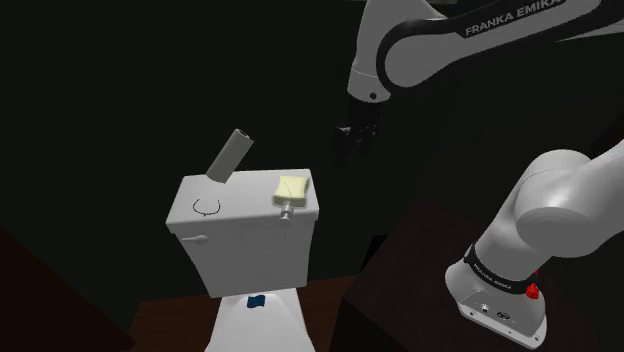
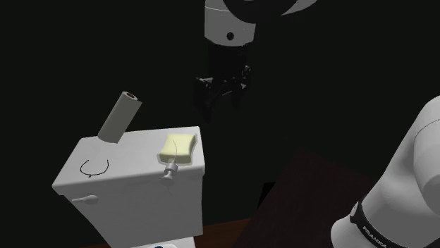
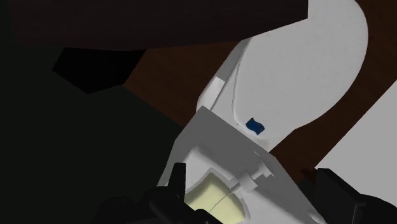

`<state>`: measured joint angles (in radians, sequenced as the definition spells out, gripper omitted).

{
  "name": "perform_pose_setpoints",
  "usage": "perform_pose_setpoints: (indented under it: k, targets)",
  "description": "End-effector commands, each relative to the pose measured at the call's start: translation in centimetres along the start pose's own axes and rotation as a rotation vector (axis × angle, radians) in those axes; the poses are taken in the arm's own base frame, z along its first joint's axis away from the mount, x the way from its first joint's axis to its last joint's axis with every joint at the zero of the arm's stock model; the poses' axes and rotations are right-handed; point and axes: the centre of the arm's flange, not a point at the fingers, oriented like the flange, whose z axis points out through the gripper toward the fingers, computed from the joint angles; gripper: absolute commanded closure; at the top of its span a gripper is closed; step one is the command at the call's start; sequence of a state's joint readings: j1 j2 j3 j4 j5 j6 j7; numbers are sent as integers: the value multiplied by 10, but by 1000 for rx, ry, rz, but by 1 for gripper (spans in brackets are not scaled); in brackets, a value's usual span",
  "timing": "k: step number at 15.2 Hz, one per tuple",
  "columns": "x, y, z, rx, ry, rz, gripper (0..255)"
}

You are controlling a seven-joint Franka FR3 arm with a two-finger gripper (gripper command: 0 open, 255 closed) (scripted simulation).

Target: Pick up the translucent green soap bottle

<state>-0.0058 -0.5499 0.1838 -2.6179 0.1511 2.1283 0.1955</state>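
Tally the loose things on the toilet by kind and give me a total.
Pale yellow-green soap bottle, lying on the tank lid: 1
Grey roll, tilted at the lid's back edge: 1
Thin black loop on the lid: 1
Small blue thing below the tank: 1
Total: 4

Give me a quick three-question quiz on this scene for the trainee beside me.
1. True or false: the pale yellow-green soap bottle stands upright on the toilet tank lid.
2. Multiple choice: the fingers of the gripper are A) shut on the bottle, B) open and clear of the bottle, C) resting on the lid.
3. Short answer: what leans tilted at the lid's rear edge?

Key: 1 false, it lies on its side. 2 B. 3 the grey roll.
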Motion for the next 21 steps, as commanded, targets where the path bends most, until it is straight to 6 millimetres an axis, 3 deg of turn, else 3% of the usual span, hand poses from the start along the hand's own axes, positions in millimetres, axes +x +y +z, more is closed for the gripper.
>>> perform_pose_setpoints:
  k: [1, 21]
  targets:
    - [8, -8, 24, 6, 18, 31, 0]
    - [115, -63, 247, 55, 155, 329, 0]
